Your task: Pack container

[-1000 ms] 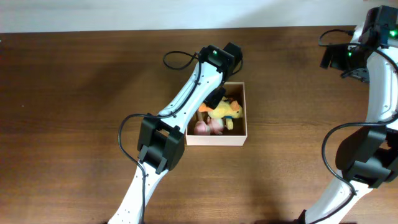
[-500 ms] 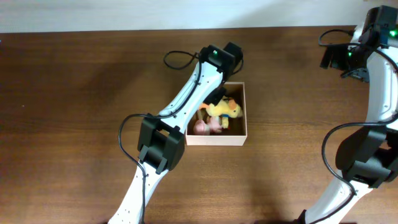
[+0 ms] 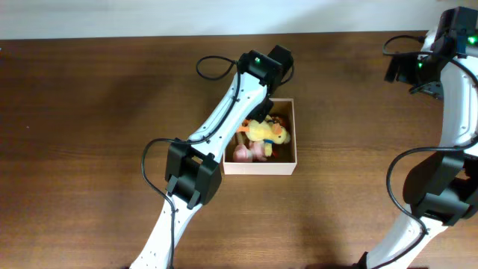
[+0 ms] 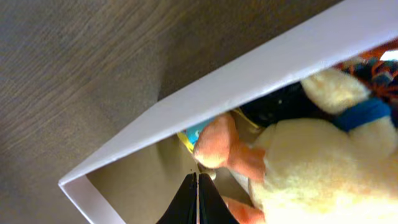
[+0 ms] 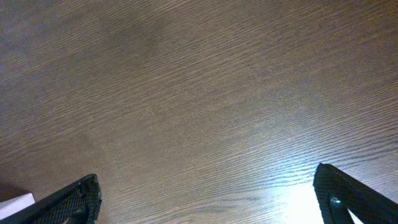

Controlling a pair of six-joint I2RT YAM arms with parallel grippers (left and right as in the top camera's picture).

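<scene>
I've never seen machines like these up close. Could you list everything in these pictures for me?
table: one, dark brown wood, under everything
box: one, white outside and tan inside, middle of the table
duck toy: one, yellow with orange bits, in the box
pink toy: one, pink, in the box, beside the duck toy
left arm: one, white with black joints, reaching over the box
right arm: one, white with black joints, at the table's right side, away from the box
left claw: one, black, shut, tips inside the box next to the duck toy
right claw: one, black, open, above bare table
</scene>
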